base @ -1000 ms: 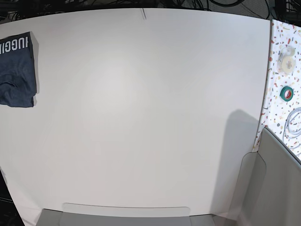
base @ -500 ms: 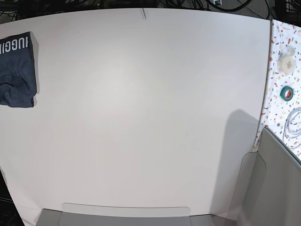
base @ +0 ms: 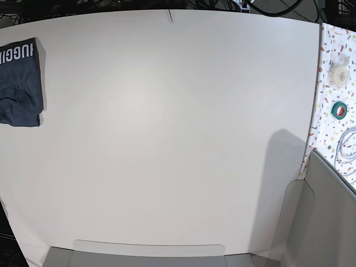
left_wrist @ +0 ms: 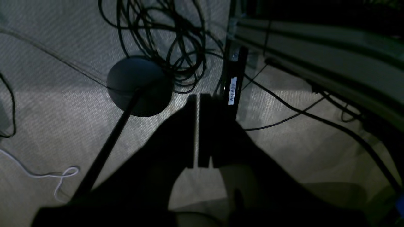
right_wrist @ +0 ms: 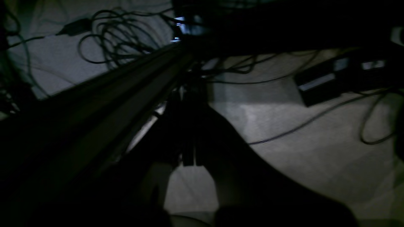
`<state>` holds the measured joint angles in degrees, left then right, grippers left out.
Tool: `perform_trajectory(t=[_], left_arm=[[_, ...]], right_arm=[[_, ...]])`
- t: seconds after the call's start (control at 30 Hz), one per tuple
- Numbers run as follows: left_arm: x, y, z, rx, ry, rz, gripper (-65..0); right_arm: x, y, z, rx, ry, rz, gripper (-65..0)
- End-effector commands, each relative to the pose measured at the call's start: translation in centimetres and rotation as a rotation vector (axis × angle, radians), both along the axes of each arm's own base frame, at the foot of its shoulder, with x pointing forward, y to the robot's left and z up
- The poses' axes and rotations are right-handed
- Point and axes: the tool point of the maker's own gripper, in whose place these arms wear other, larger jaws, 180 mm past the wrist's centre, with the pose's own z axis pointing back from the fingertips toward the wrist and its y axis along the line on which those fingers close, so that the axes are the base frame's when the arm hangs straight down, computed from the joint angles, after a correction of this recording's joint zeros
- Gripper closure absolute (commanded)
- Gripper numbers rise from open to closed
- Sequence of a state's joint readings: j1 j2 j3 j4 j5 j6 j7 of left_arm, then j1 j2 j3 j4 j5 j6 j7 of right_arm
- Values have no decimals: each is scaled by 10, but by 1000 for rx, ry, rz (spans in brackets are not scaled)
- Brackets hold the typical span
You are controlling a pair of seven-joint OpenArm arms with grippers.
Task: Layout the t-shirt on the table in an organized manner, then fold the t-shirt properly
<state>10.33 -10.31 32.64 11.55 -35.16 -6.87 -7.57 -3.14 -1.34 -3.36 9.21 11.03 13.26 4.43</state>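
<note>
Both sets of jaws are pinched closed with nothing between them: the left gripper [left_wrist: 199,132] shows two dark fingers with only a thin sliver of light between, and the right gripper [right_wrist: 189,138] is pressed together too, both hanging below table level over a grey carpeted floor with tangled black cables [left_wrist: 164,41]. Neither arm shows up in the base view at all. The t-shirt [base: 20,83] sits way over at the far left edge of the table [base: 178,139], partly cut off by the frame, and it already looks like a compact folded bundle, not a spread-out shirt. So my read is that the folding is either done or the arms are parked, can't really say which. If there's any more work to do, I'd bring the arm nearest the shirt up and over, open wide before touching cloth, and pinch only the top layer at a corner so the bundle doesn't drag. Writing-wise: white block letters on the shirt read "UGGI" with the rest cut off or folded under. There's also a small white label [left_wrist: 233,91] on a black bar in the left wrist view, reads something like "Asimov", but it's too blurry to swear by.
</note>
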Motion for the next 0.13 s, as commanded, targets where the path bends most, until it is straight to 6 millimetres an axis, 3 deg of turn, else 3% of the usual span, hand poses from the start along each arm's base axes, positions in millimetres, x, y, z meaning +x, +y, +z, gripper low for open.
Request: perform_trajectory(t=[0.0,0.1], left_arm=[[-7,-1,0,0,14,-2,0],[-5,-3,-2,2,19,3,0]], right_arm=[[9,-2,1,-2,-26,-4,0],[20,0,2,2,-43,-4,0]])
